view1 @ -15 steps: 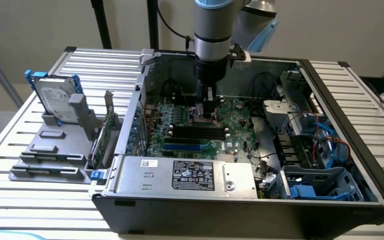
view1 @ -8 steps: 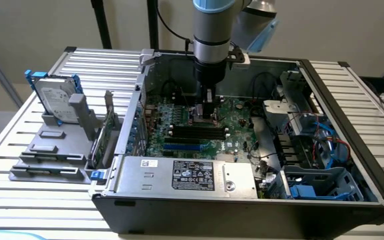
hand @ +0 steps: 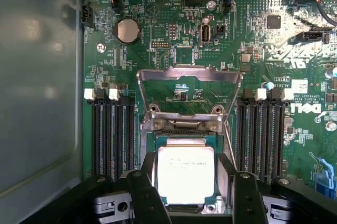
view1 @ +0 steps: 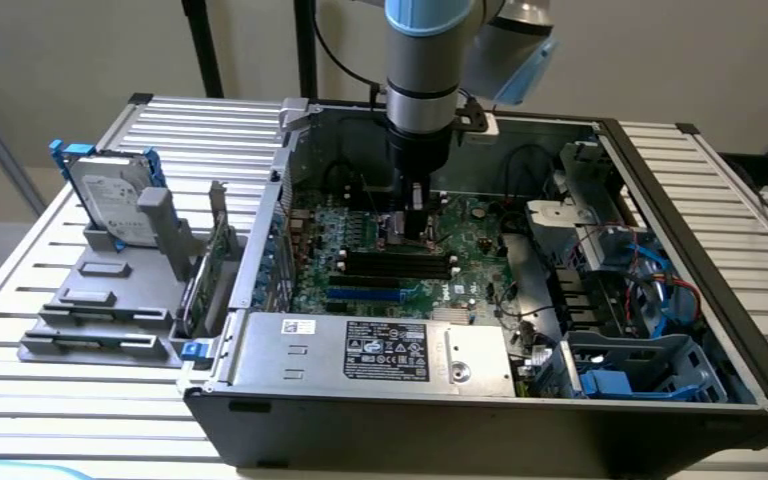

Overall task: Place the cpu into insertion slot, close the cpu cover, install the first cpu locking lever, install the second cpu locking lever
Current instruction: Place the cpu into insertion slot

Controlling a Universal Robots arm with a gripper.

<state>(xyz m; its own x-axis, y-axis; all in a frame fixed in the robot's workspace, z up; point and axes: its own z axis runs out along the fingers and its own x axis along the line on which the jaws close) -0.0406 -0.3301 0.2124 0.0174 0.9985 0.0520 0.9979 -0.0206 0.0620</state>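
The cpu, a pale silvery square chip, lies flat in the insertion slot on the green motherboard. The cpu cover, a thin metal frame with a window, stands swung back beyond the socket on its hinge. My gripper hangs just over the socket, open. Its two black fingers stand one on each side of the chip. In the exterior view the gripper reaches straight down into the open computer case, onto the board's middle.
Black memory slots flank the socket on both sides. A grey power supply box lies along the case's near edge. Drive bays and blue cables fill the exterior view's right. A hard drive stands outside the case at the left.
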